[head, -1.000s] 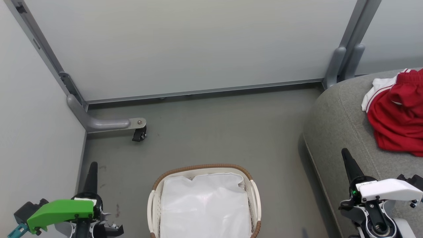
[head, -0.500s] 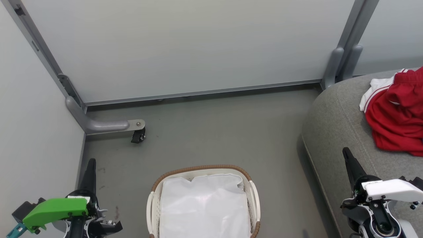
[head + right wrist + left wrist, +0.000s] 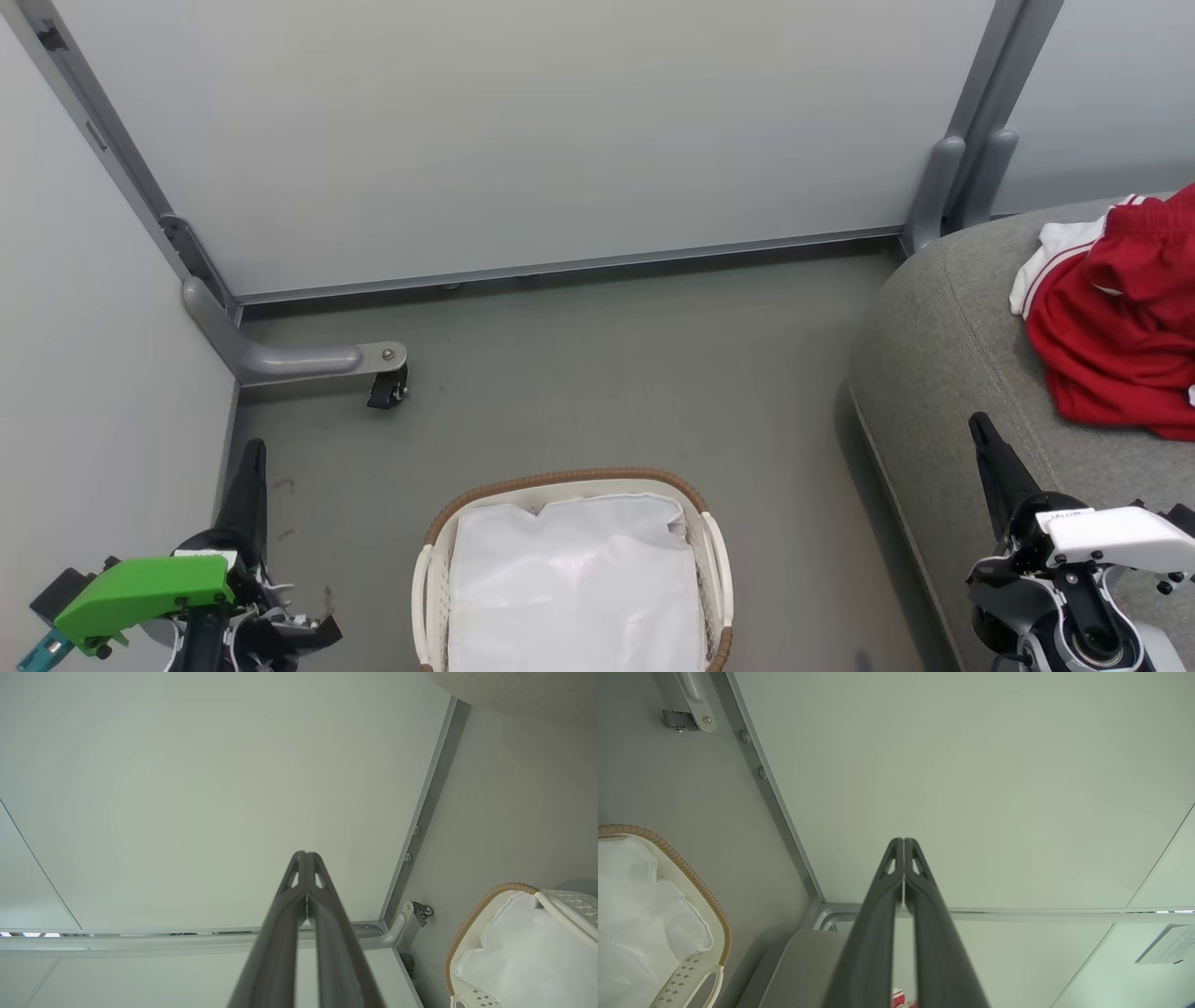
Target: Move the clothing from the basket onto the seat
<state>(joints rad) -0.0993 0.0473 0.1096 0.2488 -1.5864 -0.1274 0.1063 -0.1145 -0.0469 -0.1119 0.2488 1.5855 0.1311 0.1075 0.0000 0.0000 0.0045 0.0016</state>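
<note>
Two grippers frame the head view. The left gripper is at the lower left behind a green cover, and the right gripper is at the lower right behind a white cover. Each has its fingers pressed together, grasping nothing. Between them the basket stands on the floor, and inside it lies a white liner. The red clothing, with its white striped trim, lies crumpled on the seat at the right edge, well apart from the basket. A caster sits at the foot of the wall panel.

In the left wrist view, the two fingers meet tip to tip against the pale panel. The basket's woven rim and liner show at the left. A corner of the seat rises from the bottom edge, and a scrap of red peeks out between the finger bases.

In the right wrist view, the fingers are likewise clenched with nothing between them. The basket sits at the lower right, the caster just beside its rim, and grey woven fabric fills the top right corner.
</note>
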